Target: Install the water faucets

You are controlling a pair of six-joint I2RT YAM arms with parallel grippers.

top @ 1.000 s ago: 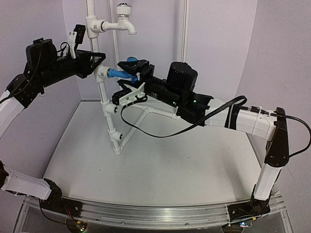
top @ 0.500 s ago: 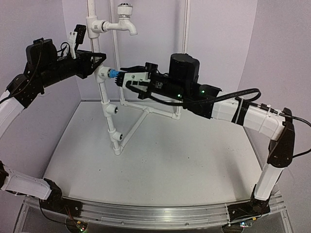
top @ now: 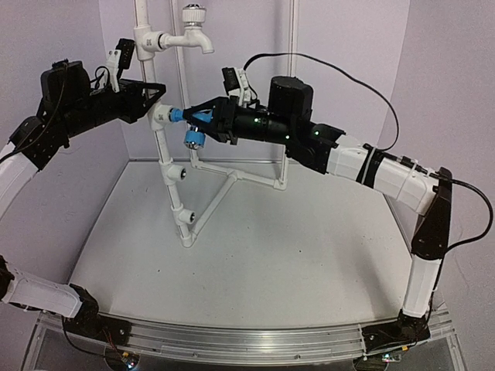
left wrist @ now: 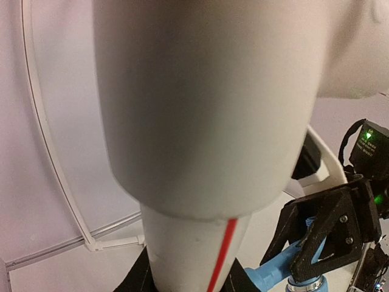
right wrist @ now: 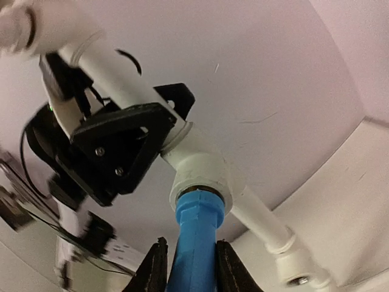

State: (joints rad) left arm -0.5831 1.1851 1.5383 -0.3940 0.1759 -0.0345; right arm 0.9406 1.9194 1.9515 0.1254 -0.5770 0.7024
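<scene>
The white faucet (top: 195, 25) sits in the top socket of the white pipe frame (top: 176, 193). The blue faucet (top: 188, 120) has its threaded end in a middle side socket (top: 163, 117), with its knob (top: 192, 140) hanging downward. My right gripper (top: 206, 117) is shut on the blue faucet's body. In the right wrist view its fingers (right wrist: 154, 267) flank the blue faucet (right wrist: 196, 240) just below the socket (right wrist: 198, 174). My left gripper (top: 153, 97) is shut on the frame's upright pipe (left wrist: 194, 243) just above that socket.
The pipe frame's two lower side sockets (top: 179, 173) face right, and its base struts (top: 232, 179) spread over the white table (top: 294, 263). A black cable (top: 340, 66) arcs above the right arm. White walls close in at the back and both sides.
</scene>
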